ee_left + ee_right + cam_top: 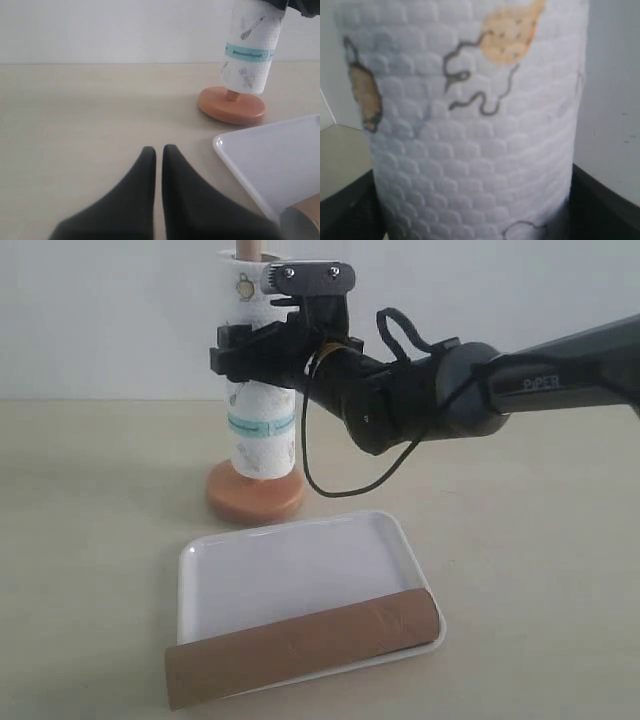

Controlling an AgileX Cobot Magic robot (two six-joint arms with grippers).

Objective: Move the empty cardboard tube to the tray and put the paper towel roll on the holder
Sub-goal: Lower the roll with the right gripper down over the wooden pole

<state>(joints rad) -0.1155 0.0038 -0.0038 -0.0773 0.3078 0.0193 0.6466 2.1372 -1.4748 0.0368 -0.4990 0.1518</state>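
Note:
The paper towel roll (pixel 260 430) (pixel 250 50) is threaded on the holder's dowel (pixel 247 248), its lower end a little above the orange-tan disc base (pixel 255 498) (pixel 231 106). My right gripper (pixel 255 348) (pixel 475 210) is shut on the upper part of the roll (pixel 475 140), with a black finger on each side. The empty cardboard tube (pixel 305 645) (pixel 302 222) lies across the front rim of the white tray (pixel 290 565) (pixel 280 160), overhanging its left corner. My left gripper (pixel 159 150) is shut on nothing, well above bare table beside the tray; the exterior view does not show it.
The right arm (pixel 500 390) reaches in from the right above the tray's far side, with a black cable loop (pixel 335 475) hanging below the wrist. A pale wall stands close behind the holder. The beige tabletop (pixel 90 540) spreads around the tray.

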